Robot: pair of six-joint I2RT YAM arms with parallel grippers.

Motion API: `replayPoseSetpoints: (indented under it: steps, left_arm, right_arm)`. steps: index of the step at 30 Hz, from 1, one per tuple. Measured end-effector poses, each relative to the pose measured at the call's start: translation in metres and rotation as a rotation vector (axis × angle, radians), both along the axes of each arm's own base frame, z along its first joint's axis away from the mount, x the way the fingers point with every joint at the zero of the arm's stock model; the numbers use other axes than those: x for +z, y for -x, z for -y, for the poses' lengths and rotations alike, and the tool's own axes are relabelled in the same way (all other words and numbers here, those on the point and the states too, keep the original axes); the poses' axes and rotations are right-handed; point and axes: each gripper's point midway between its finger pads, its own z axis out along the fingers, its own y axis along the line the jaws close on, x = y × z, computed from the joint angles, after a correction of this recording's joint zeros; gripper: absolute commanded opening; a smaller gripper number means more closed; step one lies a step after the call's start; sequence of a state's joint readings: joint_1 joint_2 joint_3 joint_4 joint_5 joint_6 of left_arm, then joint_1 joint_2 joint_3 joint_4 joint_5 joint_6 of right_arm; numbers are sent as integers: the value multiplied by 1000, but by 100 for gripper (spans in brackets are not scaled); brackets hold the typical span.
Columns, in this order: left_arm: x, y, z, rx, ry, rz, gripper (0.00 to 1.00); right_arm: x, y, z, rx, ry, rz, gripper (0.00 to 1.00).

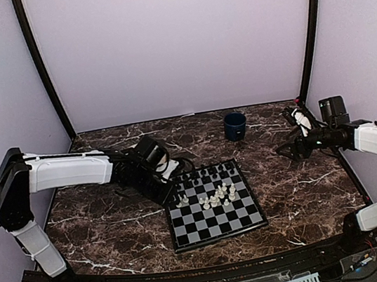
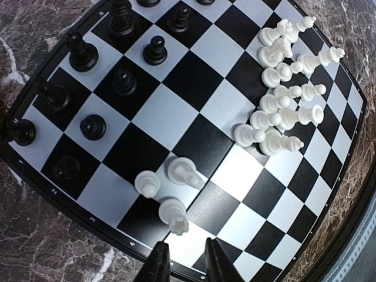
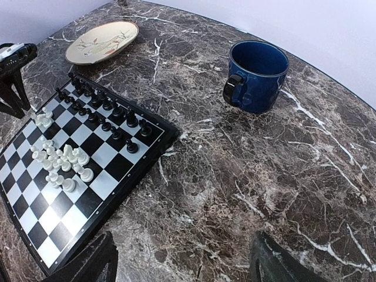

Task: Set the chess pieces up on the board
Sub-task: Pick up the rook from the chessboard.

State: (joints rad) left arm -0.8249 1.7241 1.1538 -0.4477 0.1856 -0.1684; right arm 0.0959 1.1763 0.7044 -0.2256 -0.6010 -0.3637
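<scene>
Brown marble veined with white is your table [image 1: 103,232] from the top camera. The board [image 1: 202,230] lies on it at centre, just ahead of the arm bases, with black and pale-grey checks inside a black rim. You see the chess pieces [image 1: 214,192] as tiny shapes: the black pieces [image 1: 208,175] line the far edge and the white pieces [image 1: 221,194] are bunched near the middle. Your left gripper [image 1: 173,191] hangs over the board's far-left corner. Your right gripper [image 1: 289,150] is well off to the right, near the blue cup [image 1: 235,125].

From the left wrist, the board [image 2: 194,76] fills the view. Black pieces [image 2: 155,50] stand upright, one to a square, in two rows along one side. Most white pieces [image 2: 285,111] crowd together, all standing upright. Three more white ones [image 2: 185,172] sit apart, just ahead of your left gripper [image 2: 188,267]. Its fingers [image 2: 160,264] are only narrowly parted, with nothing between them.

From the right wrist, the board [image 3: 59,229] lies to the left, with the black rows [image 3: 108,114] along its far side and the white cluster [image 3: 61,161] mid-board. Beyond it is a beige plate [image 3: 101,41] (a floral sprig painted on it), and the cup [image 3: 257,75] stands upright on bare marble. Your right gripper [image 3: 182,264] is spread wide and empty.
</scene>
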Motion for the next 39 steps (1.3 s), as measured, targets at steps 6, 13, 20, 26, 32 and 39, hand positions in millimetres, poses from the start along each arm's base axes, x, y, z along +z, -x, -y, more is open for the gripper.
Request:
replayPoseSetpoints:
  steps: [6,13,20,26,32,39]
  left_arm:
    - [3,2,9,-19,15,-28,24]
    - [-6,-3,13,-17,-2,-39,24]
    - [-9,-7,20,-18,-16,-22,22]
    - [-11,-7,23,-24,-28,-13,32]
    - [-10,-6,24,-26,-45,8,32]
    - [-12,-11,14,2,-94,37,35]
  right_arm:
    - [0,1,-1,7,0,1,77]
    - [-3,1,-1,14,4,-6,76]
    - [-3,1,-1,17,7,-4,76]
    - [-4,1,-1,18,7,-5,76]
    - [-8,1,-1,19,9,-21,76]
    - [-10,2,-1,20,10,-25,77]
